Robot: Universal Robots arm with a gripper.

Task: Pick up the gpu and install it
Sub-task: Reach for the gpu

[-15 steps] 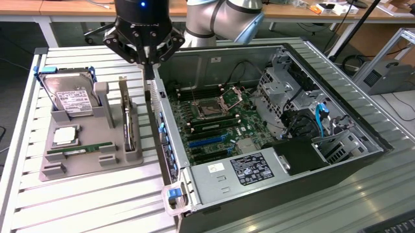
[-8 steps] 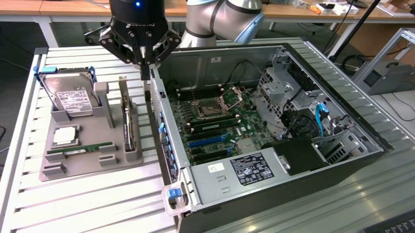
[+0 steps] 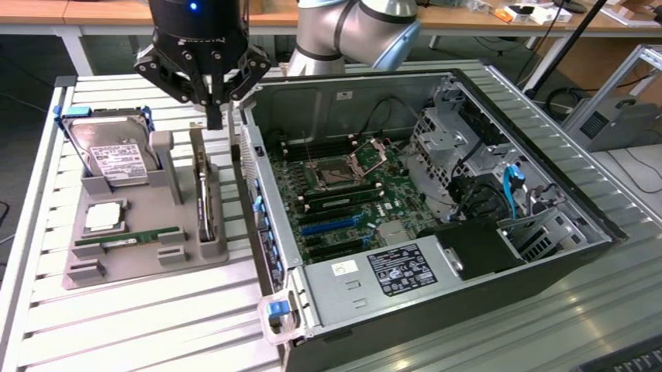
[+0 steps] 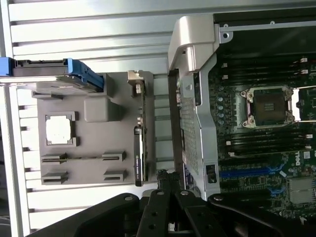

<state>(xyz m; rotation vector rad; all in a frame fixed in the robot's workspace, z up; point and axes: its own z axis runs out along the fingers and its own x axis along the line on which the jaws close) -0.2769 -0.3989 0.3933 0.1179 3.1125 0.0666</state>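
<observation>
Probably lab: robot arm [image 3: 357, 35], workbenches [image 3: 98, 11]

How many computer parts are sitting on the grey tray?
4: the hard drive at its far end, the square chip and the memory stick nearer the camera, the gpu on edge beside the case.

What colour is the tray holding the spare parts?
The tray is grey, clearest in the exterior view.

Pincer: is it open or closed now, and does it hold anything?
Pincer: closed, holding nothing, close above the gpu that stands on edge in the grey tray.
</observation>
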